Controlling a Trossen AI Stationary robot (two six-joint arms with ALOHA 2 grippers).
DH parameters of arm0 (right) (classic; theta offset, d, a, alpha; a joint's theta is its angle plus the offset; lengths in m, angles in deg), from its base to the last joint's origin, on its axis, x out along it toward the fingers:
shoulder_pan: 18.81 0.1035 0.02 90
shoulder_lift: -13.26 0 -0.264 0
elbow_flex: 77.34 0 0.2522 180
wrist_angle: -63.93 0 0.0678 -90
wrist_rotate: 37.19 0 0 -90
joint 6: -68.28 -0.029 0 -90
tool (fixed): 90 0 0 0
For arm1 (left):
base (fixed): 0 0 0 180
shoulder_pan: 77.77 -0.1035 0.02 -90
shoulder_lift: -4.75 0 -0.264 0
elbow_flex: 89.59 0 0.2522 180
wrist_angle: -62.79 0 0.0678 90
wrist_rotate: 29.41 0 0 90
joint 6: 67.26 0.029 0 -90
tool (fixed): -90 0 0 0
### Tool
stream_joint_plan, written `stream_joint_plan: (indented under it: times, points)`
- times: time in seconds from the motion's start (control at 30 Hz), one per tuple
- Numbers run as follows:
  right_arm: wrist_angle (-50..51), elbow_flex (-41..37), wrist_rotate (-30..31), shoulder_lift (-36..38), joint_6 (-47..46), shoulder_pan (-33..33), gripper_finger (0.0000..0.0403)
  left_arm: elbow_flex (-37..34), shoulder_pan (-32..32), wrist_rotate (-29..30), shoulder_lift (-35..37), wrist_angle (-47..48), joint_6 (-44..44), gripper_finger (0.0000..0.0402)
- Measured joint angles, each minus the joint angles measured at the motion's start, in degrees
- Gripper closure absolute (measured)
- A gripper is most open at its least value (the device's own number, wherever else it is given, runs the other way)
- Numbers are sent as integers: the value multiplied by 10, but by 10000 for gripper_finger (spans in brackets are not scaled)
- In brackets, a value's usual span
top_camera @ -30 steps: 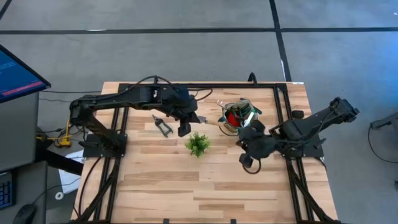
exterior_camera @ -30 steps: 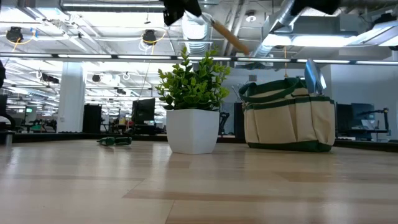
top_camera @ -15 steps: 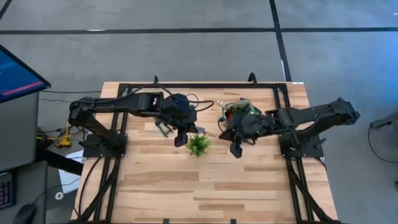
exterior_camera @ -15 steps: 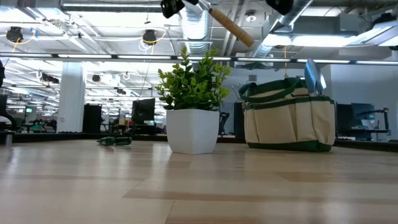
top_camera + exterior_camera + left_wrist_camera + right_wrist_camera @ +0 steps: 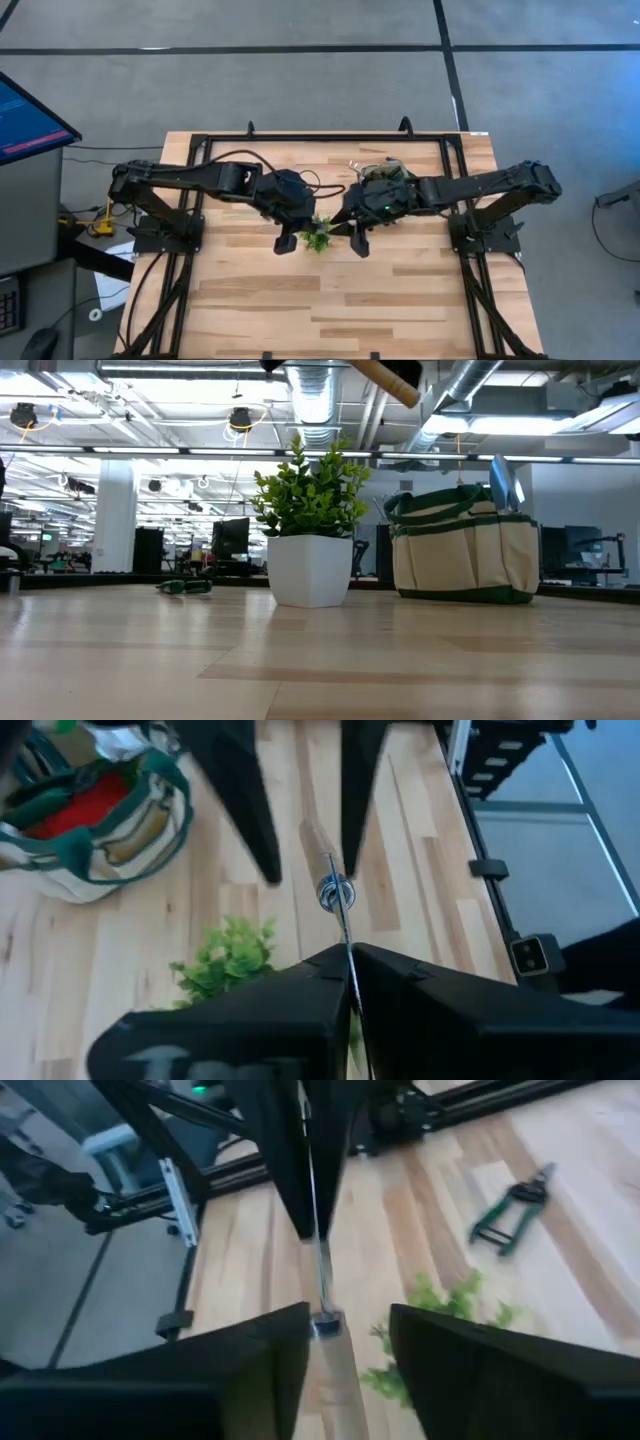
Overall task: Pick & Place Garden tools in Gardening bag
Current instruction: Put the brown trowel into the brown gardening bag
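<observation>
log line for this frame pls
stage: mid-air handover above plant | left pincer: shut on tool metal end | right pincer: open around wooden handle | bag: upright on table | shears: on table

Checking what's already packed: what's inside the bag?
In the bag something red shows, and a metal blade sticks up above the rim. Anything deeper is covered by the fabric walls and the right arm overhead.

no readable text, label or number anywhere
</observation>
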Motion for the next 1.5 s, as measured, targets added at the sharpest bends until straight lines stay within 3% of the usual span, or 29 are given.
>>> stream_joint_plan:
  times: [0.17,0.33,0.6,0.9,1.5]
  points:
    - [-5,32,-55,-27,0,-8,238,0,7,0,0,17,-16,402]
    - [-2,59,-90,-54,0,-14,230,0,13,1,0,16,-26,402]
    - [-5,100,-119,-105,4,-15,259,0,24,0,-3,14,-26,402]
    - [9,122,-132,-110,24,-21,298,0,24,-6,-18,19,-26,401]
    - [54,124,-152,-105,22,-20,307,0,23,-5,-16,16,-29,402]
